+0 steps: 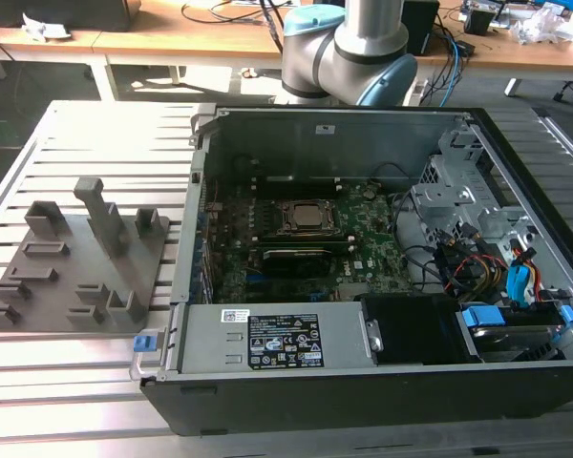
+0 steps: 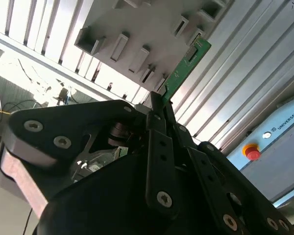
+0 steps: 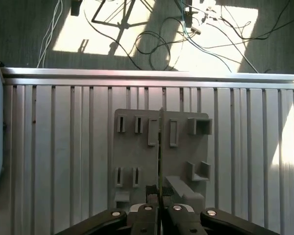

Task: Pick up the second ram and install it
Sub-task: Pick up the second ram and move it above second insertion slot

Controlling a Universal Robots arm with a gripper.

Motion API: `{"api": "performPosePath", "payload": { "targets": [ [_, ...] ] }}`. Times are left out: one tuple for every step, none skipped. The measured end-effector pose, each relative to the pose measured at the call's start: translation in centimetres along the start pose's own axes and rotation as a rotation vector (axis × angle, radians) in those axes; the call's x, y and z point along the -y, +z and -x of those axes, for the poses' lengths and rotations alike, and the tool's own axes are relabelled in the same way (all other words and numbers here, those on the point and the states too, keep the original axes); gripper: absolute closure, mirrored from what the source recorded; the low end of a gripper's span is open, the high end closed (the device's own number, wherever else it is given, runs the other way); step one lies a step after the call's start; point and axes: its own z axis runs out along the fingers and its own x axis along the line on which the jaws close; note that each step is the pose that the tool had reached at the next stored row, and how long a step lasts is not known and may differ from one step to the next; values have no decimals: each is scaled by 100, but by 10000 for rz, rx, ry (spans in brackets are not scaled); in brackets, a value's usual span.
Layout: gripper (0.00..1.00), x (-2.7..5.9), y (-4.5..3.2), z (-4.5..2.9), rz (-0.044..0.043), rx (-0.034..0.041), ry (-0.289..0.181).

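Slatted metal table (image 1: 76, 382) carries a grey slotted holder (image 1: 86, 258) on the exterior view's left, in both wrist views the gripper (image 3: 159, 205) pinches the second ram (image 2: 183, 68) over that holder, and the open computer case (image 1: 315, 143) on the right contains the motherboard (image 1: 363, 258).

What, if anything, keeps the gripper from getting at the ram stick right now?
Nothing that shows, so probably yes: the gripper is shut on one end of the ram stick, which stands edge-on over the grey holder plate in both wrist views. Nothing lies between them.
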Motion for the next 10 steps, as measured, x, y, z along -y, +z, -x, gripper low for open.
{"api": "performPosePath", "payload": {
  "targets": [
    [86, 0, 0, 0, 0, -2, 0],
    [86, 8, -1, 0, 5, -104, 0],
    [86, 38, -2, 3, 25, -454, 15],
    [86, 72, -2, 5, 47, -543, 17],
    [86, 98, -3, 6, 67, -553, 16],
    [86, 132, -4, 7, 91, -563, 8],
    [86, 183, -5, 8, 119, -573, -3],
    [86, 218, -5, 9, 137, -579, -7],
    [86, 254, -6, 9, 155, -583, -10],
    [86, 307, -8, 11, 184, -592, -8]
  ]
}}
